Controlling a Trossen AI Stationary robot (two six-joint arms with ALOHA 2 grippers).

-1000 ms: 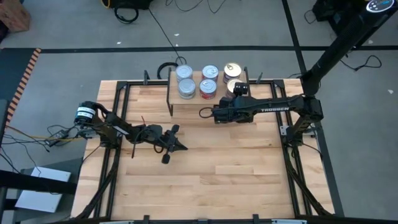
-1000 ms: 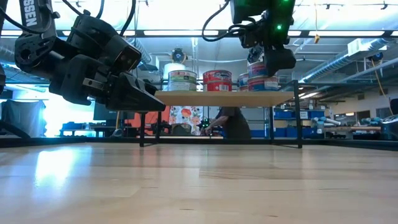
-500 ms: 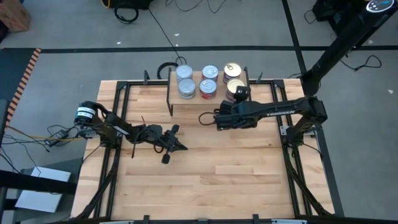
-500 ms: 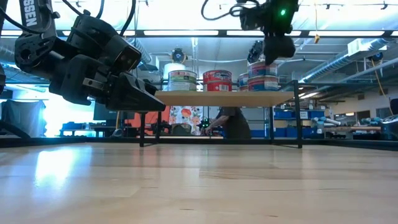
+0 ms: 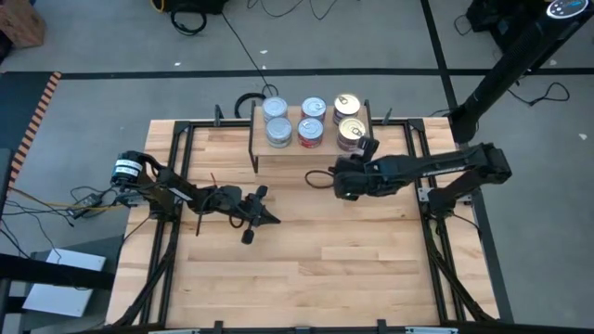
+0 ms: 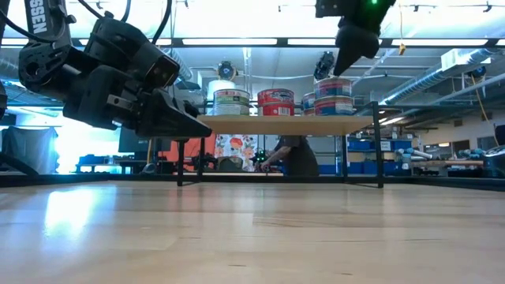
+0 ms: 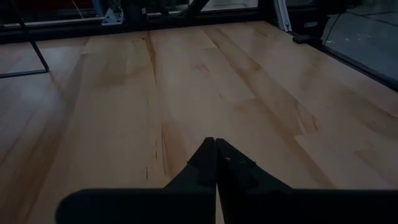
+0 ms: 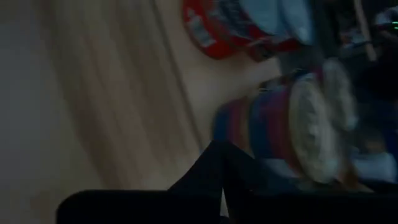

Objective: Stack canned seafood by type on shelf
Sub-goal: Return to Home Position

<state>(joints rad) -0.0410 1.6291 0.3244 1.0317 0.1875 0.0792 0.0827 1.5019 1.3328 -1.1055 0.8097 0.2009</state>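
Wood is the shelf (image 5: 288,160), lying just beside and below the right gripper (image 5: 314,176), whose fingers are pressed together on nothing. The canned seafood (image 5: 310,131) stands on the shelf by type, six tops showing, the gold-topped tins (image 5: 350,130) closest to that arm's wrist. Going home well probably means drawing up and away from the shelf edge without brushing those tins. The left gripper (image 5: 272,221), likewise closed and empty, waits low over the table, well apart from the shelf

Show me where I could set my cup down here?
Bare: the tabletop between the left gripper and the near edge, and the shelf's front strip, by the raised right gripper. Crowded: the shelf's back, full of tins.
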